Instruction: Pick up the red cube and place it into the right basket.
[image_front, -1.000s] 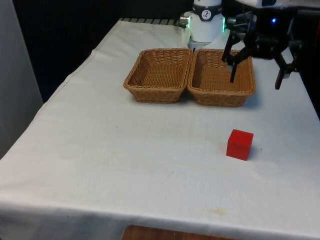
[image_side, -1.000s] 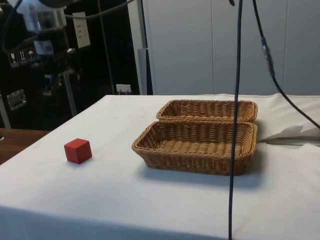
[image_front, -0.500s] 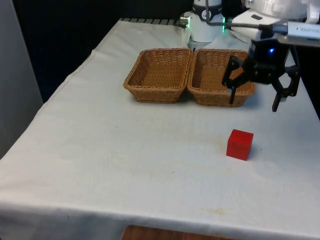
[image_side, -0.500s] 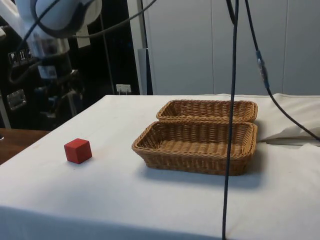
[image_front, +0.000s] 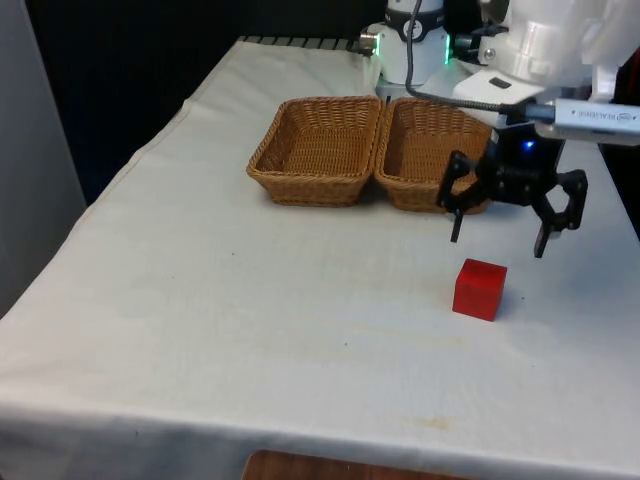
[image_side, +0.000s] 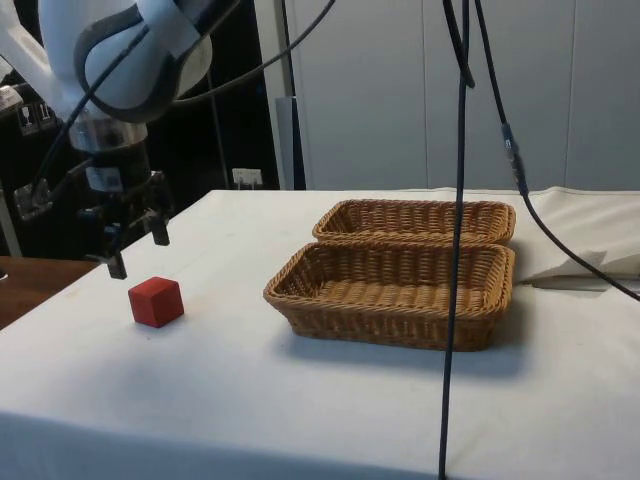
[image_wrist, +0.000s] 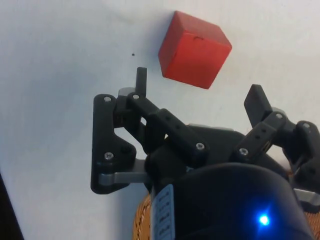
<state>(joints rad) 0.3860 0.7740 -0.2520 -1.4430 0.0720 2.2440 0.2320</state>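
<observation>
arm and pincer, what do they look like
The arm is glossy white with rounded segments, and black cables loop off it. The pincer is black: two slim fingers on jointed links with small silver screws, on a silver-grey base.

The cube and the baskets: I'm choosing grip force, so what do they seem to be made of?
Cube: looks like painted wood or hard plastic; matte red faces, crisp edges, a small nick in the wrist view. Which of the two, I can't tell.
Baskets: woven wicker or rattan; tan strands with a braided rim.
Cloth: white fabric, faintly creased and stained.
</observation>
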